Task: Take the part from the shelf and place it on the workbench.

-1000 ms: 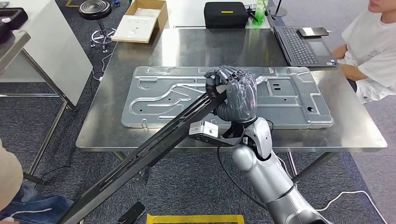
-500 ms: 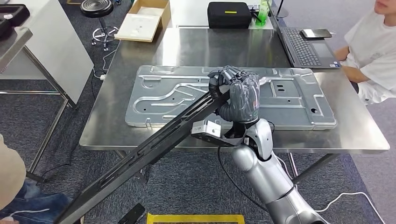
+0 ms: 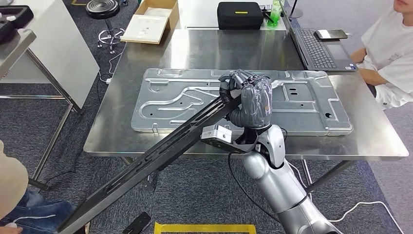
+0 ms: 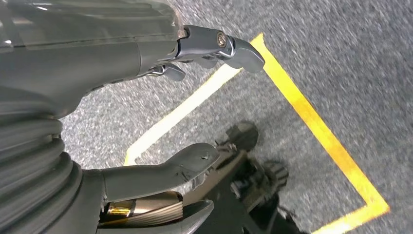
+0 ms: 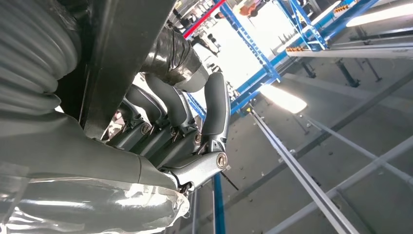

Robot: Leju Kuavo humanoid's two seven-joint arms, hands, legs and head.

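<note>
One long black part point(image 3: 160, 151) was held at its upper end by right hand point(image 3: 251, 97), fingers wrapped tight round it above workbench point(image 3: 195, 146); far end hung low past table edge, toward floor. Risk judged: grip at one end only, so part could pivot or slip, or strike stamped metal panel point(image 3: 302, 102) already on bench. Right arm rose from below, hand over panel. Left hand point(image 4: 146, 97) hung over carpet, fingers apart, empty.
</note>
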